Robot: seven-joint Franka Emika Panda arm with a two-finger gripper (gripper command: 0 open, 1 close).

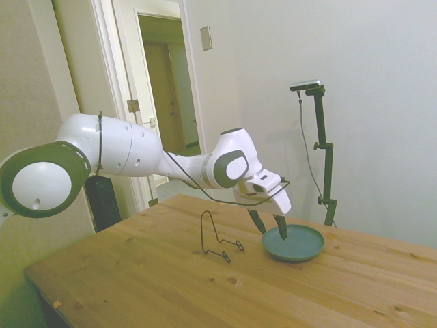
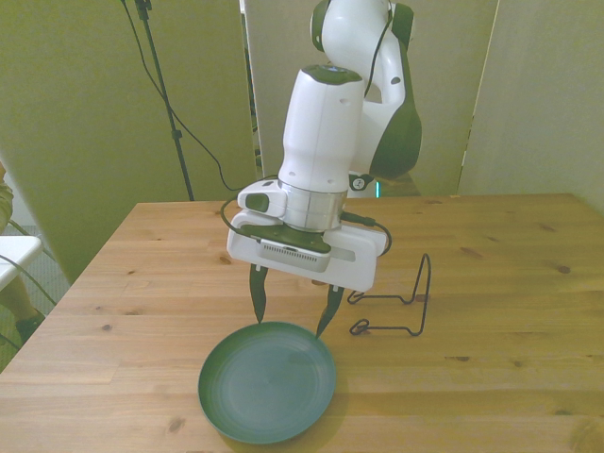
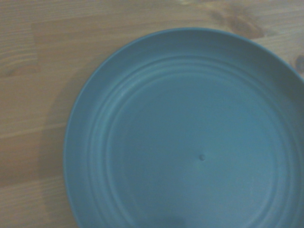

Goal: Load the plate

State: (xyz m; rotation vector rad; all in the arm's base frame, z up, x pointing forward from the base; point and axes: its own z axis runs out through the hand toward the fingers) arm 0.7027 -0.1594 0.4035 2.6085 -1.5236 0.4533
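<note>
Pale walls and an open doorway are seen behind a wooden table (image 1: 157, 273) of knotted pine planks. On that table the plate (image 2: 267, 380) is laid flat, near the edge closest to the front camera and somewhat toward the front view's left. It is a round, shallow, matte teal dish with a low raised rim, and nothing is carried on it. From the wrist camera its inside (image 3: 199, 142) is shown with faint concentric rings and a small dot at the centre, with bare wood beside it.

The gripper (image 2: 292, 311) is held just above the plate's far rim, its dark fingers (image 2: 257, 294) pointed downward and kept well apart, nothing between them. In the front view the two tips appear to straddle the rim's far arc; whether either tip is touching the plate cannot be settled from these angles, though in the side view one tip (image 1: 281, 229) is seen very close to the dish's surface. The white arm (image 1: 136, 154) is stretched low across the table from the side view's left.

A thin black wire stand (image 2: 401, 300) is set upright on the table just beside the plate, toward the front view's right, its two looped feet turned toward the gripper. It is apart from both plate and fingers.
</note>
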